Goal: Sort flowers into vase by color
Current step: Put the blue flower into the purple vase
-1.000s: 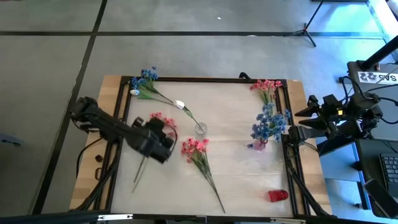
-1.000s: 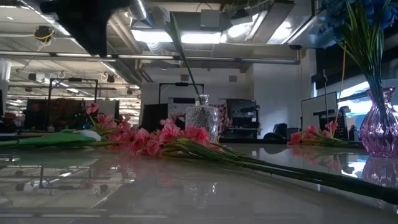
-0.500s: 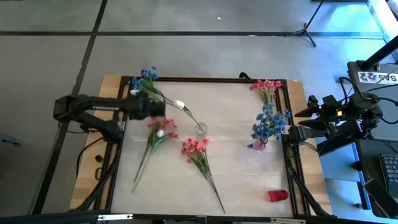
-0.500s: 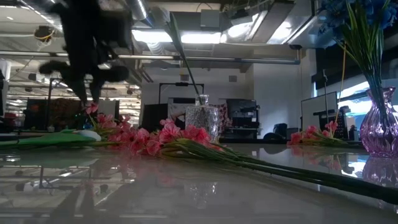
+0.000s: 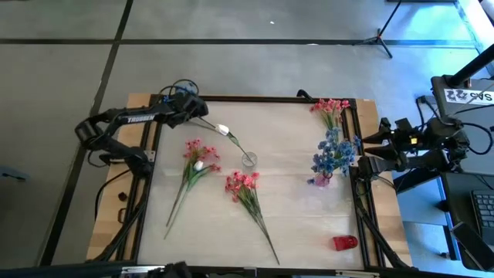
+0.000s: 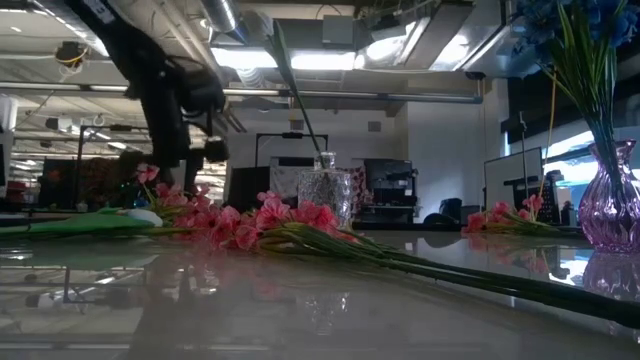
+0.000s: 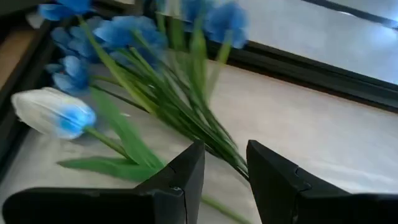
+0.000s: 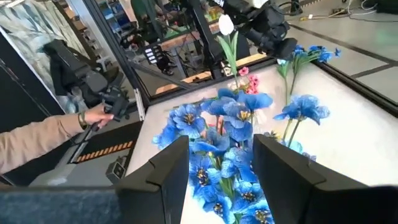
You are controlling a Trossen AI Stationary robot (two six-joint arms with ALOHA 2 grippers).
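High view shows us the left gripper (image 5: 193, 108) reaching to the upper left corner of the pale bench (image 5: 301, 208), over a loose sprig of blue clustered blooms on thin green stems (image 5: 182, 96). In the left wrist view its two dark fingers (image 7: 186, 174) stand spread with a gap between them, nothing pinched, and the green stems of that blue sprig (image 7: 180, 106) run just ahead of the tips beside a single white bud (image 7: 53, 112); we judge the gripper is placed here to line up on the stems where they bunch together, since that is the easiest part to pinch. The right gripper (image 8: 214, 162) waits off the right edge of the bench, its fingers apart and empty, looking at the blue blooms already standing in the purple glass vase (image 5: 321, 179) at centre right. Near the middle, a small clear glass vase (image 5: 248, 160) holds one white-budded stem (image 5: 224, 130) leaning toward the upper left, so it slants close to where the left gripper works and, we think, could be knocked on the way out. Two pink clustered sprigs lie flat, one left of centre (image 5: 199, 150) and one at centre (image 5: 241, 182), with another pink bunch (image 5: 330, 106) at the upper right and a small red object (image 5: 345, 242) at the lower right.
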